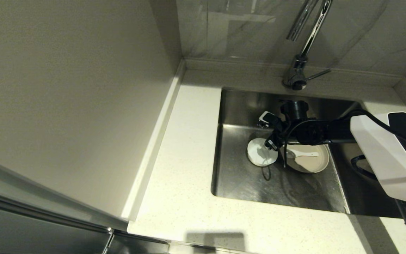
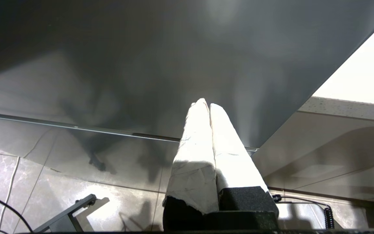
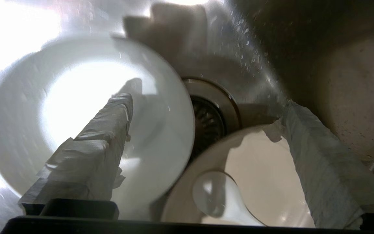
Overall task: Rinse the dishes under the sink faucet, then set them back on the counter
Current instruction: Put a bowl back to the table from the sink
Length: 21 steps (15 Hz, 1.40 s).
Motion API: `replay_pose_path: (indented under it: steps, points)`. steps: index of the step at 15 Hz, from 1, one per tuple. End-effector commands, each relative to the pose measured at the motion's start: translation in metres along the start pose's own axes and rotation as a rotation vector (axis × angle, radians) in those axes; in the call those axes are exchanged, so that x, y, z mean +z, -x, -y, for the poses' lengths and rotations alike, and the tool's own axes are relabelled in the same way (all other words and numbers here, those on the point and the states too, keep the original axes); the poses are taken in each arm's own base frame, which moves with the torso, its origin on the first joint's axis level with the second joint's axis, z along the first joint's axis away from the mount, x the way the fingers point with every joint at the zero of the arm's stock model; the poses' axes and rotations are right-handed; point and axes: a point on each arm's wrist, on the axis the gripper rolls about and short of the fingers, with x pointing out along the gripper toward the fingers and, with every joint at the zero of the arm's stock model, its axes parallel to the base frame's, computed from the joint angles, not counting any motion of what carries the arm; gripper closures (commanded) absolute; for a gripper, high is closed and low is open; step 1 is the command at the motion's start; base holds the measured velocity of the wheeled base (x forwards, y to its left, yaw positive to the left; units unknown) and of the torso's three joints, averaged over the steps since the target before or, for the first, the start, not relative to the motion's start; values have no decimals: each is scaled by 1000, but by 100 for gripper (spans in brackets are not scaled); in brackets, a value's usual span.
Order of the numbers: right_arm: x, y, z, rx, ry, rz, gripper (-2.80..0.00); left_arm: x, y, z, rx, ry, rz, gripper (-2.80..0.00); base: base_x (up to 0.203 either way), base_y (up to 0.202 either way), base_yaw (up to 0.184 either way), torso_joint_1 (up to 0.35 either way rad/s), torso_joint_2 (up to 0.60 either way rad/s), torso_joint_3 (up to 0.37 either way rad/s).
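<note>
The right gripper (image 3: 206,107) reaches down into the sink (image 1: 238,176) with its fingers spread wide and nothing between them, one finger over the bowl (image 3: 86,113) and the other over the plate's (image 3: 271,175) far rim. Bowl and plate sit side by side on the basin floor near the drain (image 3: 208,120), below the faucet (image 1: 303,46); the spoon (image 1: 303,155) lies flat on the plate, its long axis running across the sink, handle pointing to the robot's right. The left gripper (image 2: 209,107) hangs parked, pressed closed, empty

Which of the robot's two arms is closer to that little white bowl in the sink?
The right. Its tool hangs open just above the bowl; the left tool is parked, shut, away from the sink.
</note>
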Motion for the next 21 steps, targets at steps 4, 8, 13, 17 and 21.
replay_pose_path:
  steps: [4, 8, 13, 17, 21]
  points:
    - [-7, -7, -3, 19, 40, -19, -280, 0, 0, 0, 1, 0, 4, 0, 0, 0, 0, 0, 0, 0]
    - [-12, -12, -11, 43, 47, -31, -280, 0, 0, 0, 1, 0, 4, 0, 0, 0, 0, 0, 0, 0]
    - [-17, -18, -19, 64, 52, -48, -280, 0, 0, 0, 1, 0, 4, 0, 0, 0, 0, 0, 0, 0]
    - [-21, -20, -21, 72, 52, -61, -280, 0, 0, 0, 1, 0, 4, 0, 0, 0, 0, 0, 0, 0]
    - [-24, -22, -25, 80, 53, -68, 0, 0, 0, 0, 1, 0, 4, 0, 0, 0, 0, 0, 0, 0]
